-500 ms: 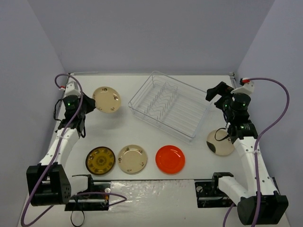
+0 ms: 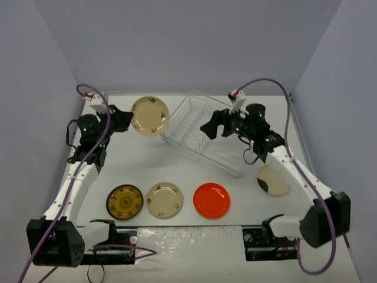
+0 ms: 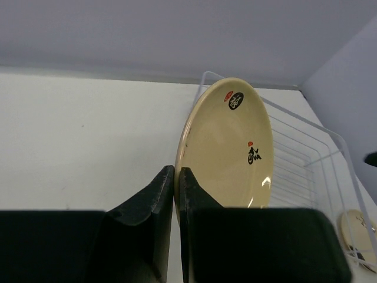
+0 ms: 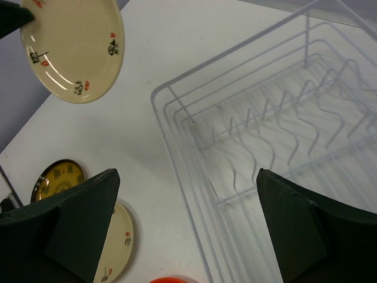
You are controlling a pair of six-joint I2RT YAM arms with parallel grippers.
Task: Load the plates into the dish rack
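My left gripper (image 2: 125,119) is shut on the rim of a cream plate with small motifs (image 2: 149,116), held on edge in the air just left of the wire dish rack (image 2: 177,140); the plate fills the left wrist view (image 3: 227,153) with the rack (image 3: 306,159) behind it. My right gripper (image 2: 211,126) is open and empty above the rack's middle; its wrist view shows the rack's prongs (image 4: 277,135) and the held plate (image 4: 73,50). On the table lie a dark brown plate (image 2: 124,201), a cream plate (image 2: 164,199), an orange-red plate (image 2: 211,200) and a cream plate with a dark patch (image 2: 272,180).
The rack stands at an angle at the back centre of the white table (image 2: 177,171). Purple-grey walls close in the left, back and right. The arm bases and their clamps (image 2: 112,239) sit at the near edge.
My left gripper has carried the cream plate up and right, closer to the rack. My right arm has swung left from the right side to above the rack.
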